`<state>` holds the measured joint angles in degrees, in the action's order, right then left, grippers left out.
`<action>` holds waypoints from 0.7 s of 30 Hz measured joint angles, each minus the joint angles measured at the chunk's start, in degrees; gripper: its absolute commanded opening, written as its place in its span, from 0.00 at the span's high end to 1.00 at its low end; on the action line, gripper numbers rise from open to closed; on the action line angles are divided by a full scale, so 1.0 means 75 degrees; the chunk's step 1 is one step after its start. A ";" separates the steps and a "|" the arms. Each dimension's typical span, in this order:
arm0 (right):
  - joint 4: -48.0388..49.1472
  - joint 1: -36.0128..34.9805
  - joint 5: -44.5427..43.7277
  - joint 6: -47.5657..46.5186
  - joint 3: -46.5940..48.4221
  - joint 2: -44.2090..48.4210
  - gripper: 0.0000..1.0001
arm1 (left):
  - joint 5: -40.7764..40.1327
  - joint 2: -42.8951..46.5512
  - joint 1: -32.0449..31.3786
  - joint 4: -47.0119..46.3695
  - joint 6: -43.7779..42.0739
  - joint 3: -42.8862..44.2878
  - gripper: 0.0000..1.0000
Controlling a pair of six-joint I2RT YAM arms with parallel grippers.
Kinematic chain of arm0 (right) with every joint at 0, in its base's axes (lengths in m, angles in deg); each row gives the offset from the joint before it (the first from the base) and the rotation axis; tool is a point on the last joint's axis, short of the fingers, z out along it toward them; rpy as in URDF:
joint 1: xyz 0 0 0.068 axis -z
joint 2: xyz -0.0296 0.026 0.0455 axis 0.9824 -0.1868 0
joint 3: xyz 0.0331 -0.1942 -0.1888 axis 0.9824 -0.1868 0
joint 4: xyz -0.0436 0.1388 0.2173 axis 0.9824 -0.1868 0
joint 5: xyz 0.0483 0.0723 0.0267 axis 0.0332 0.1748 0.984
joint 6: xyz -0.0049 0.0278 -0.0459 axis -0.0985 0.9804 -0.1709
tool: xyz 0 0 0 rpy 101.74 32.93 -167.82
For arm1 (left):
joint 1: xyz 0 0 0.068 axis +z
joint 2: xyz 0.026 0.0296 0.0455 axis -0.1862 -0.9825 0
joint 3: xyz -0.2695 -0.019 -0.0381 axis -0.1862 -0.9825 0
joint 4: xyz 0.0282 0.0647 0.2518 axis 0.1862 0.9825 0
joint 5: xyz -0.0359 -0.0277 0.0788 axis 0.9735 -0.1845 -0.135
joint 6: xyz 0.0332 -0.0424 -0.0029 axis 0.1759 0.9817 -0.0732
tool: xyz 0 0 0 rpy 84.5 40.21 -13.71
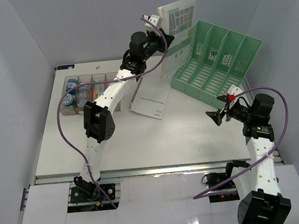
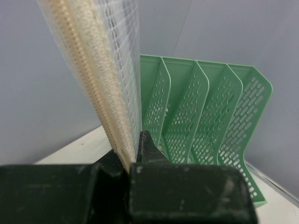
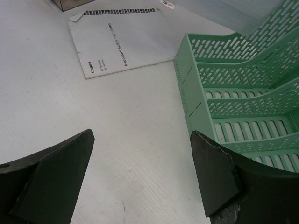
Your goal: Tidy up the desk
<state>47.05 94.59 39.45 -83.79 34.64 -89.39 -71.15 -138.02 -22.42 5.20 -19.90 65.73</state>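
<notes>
The left gripper (image 1: 166, 39) pinches a mesh pouch (image 1: 181, 19) upright just beside the rack (image 1: 215, 59) (probably for slotting in); the right gripper (image 1: 217, 115), fingers (image 3: 51, 186) spread, hovers before the rack, empty.

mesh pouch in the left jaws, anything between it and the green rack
Nothing visible does. The mesh pouch hangs beside the green rack, open air between them, and its slots look empty. The booklet lies flat on the desk below.

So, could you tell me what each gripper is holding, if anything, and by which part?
The left gripper pinches the mesh zip pouch by its zippered edge; the right gripper is open, holding nothing.
</notes>
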 measured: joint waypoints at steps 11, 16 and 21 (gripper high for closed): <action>-0.0006 0.0003 0.0022 -0.0026 0.0000 0.0000 0.10 | -0.0409 -0.1532 -0.0106 -0.2511 0.0103 0.0460 1.00; -0.0006 0.0003 0.0026 -0.0032 0.0000 -0.0008 0.10 | -0.0653 -0.2018 -0.0319 -0.3269 0.0055 0.0485 1.00; -0.0006 0.0003 0.0027 -0.0034 0.0000 -0.0017 0.10 | -0.1015 -0.2380 -0.0634 -0.3989 -0.0396 0.0485 1.00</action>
<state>47.01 94.61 39.65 -84.05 34.64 -89.52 -78.76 -155.87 -27.17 -24.72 -22.87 69.37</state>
